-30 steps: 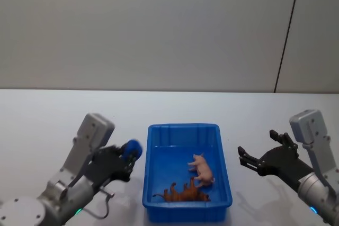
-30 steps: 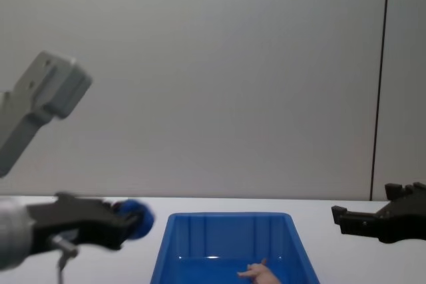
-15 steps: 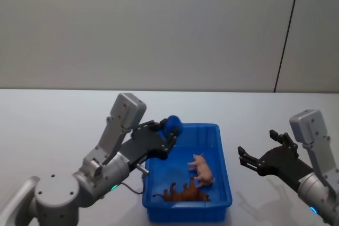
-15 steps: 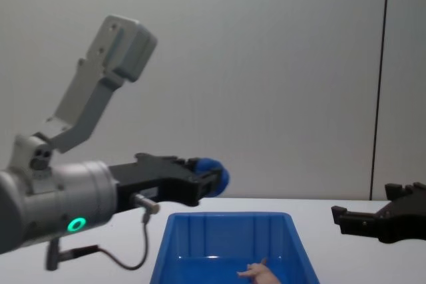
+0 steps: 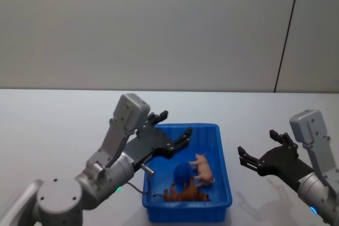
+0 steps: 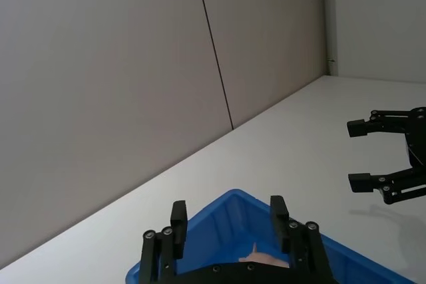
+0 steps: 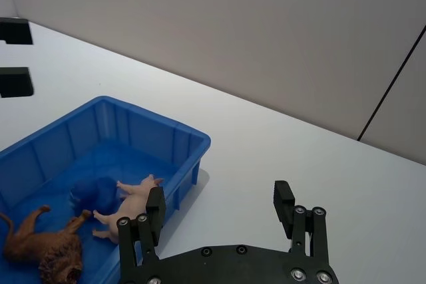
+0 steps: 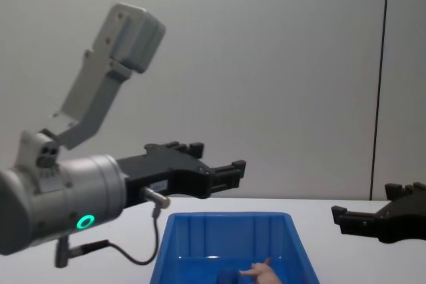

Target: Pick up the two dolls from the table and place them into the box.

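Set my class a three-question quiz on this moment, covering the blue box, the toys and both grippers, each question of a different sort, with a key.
1. True or false: the left gripper is open above the box.
2. Which toys lie inside the box? A) the pink pig alone B) the pink pig, the orange-brown lion and a small blue toy C) none
3. Fill in: the right gripper hovers open over the ____, to the box's right.

Key: 1 true; 2 B; 3 table.
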Available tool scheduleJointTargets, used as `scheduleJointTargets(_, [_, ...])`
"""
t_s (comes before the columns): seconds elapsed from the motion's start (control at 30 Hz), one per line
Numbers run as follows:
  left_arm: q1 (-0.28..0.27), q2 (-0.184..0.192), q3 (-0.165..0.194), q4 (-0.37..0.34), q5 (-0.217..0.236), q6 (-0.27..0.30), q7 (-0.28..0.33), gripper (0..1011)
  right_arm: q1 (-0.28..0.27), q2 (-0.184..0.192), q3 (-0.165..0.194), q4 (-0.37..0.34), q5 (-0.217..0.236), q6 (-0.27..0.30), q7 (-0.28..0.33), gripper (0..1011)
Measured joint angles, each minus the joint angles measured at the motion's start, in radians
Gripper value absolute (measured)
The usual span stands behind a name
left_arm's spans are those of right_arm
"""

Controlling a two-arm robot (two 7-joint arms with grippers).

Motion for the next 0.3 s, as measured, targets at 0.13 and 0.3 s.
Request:
scheduleJointTargets(0.13, [0.033,0.028,-0.007,-0.045,-0.007,-0.005,0.028,875,0.000,0.000,0.000,0.000,0.000,0.000,0.000,1001])
scheduleJointTargets(0.3, [0.060,0.052,-0.013,-0.083,-0.013,-0.008,0.051,988,0.000,0.000,0.000,0.000,0.000,0.000,0.000,1001])
